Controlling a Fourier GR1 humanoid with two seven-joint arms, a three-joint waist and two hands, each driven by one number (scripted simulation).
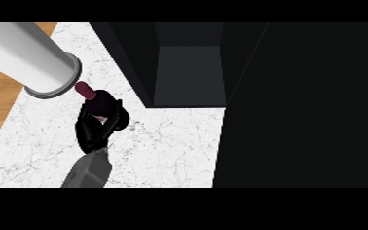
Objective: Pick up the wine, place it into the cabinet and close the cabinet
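Observation:
The wine bottle (pixel 86 90) shows only its dark red neck and part of its dark body; it tilts up and to the left over the white marble counter (pixel 169 146). My left hand (pixel 96 126) is shut round the bottle's body and hides most of it, with its grey forearm rising from the lower edge. The dark cabinet (pixel 191 73) stands open to the right of the hand, its grey inner floor and back showing. The hand and bottle are left of the cabinet's opening, outside it. My right hand shows nowhere.
A large pale cylinder (pixel 39 61) with a grey rim reaches in from the top left, its end right beside the bottle's neck. A broad black panel (pixel 295 107) fills the right side. Wooden floor (pixel 10 95) lies beyond the counter's left edge.

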